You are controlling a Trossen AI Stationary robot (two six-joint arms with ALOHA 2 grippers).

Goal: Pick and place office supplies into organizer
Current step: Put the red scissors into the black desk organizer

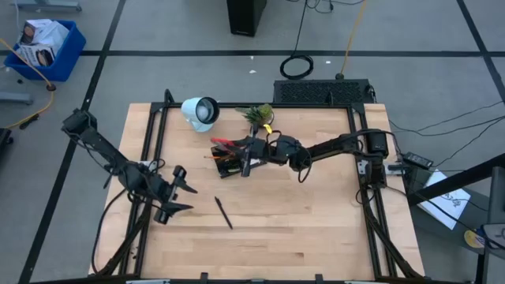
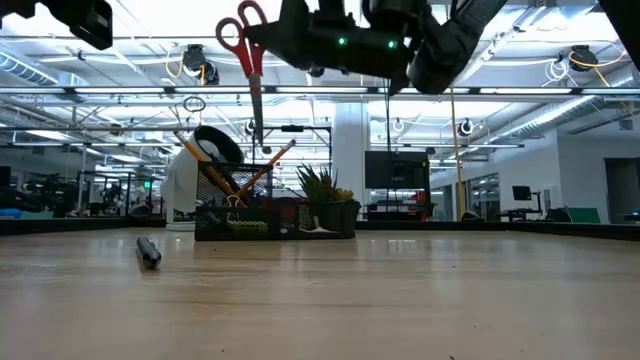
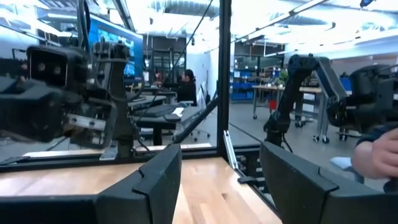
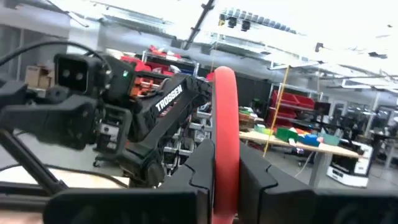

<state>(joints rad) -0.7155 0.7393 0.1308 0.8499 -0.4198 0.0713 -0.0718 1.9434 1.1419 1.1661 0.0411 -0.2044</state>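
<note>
The red-handled scissors [image 2: 247,40] stand upright over the black mesh organizer [image 2: 240,215], handles up and blades [image 2: 258,115] pointing down. My right gripper [image 4: 225,149] reaches in from the table's right and is shut on them [image 1: 249,155]. Orange and dark pens [image 2: 225,175] lean in the organizer [image 1: 230,164]. One dark pen [image 1: 223,213] lies flat on the table nearer the front [image 2: 148,251]. My left gripper [image 1: 183,197] waits open at the table's left, apart from everything [image 3: 221,174]. My right gripper pinches a red handle loop [image 4: 224,106] of the scissors between its two fingers [image 4: 199,168], coming in roughly level from the table's right. The scissors are lifted, upright, and hang blades down toward the organizer; whether the tips touch it I cannot tell.
A white round lamp [image 1: 200,111] and a small potted green plant [image 1: 259,117] stand just behind the organizer near the far edge. A person's hand [image 3: 379,152] shows beyond the table in the left wrist view. Bare wood lies toward the near edge [image 1: 316,229].
</note>
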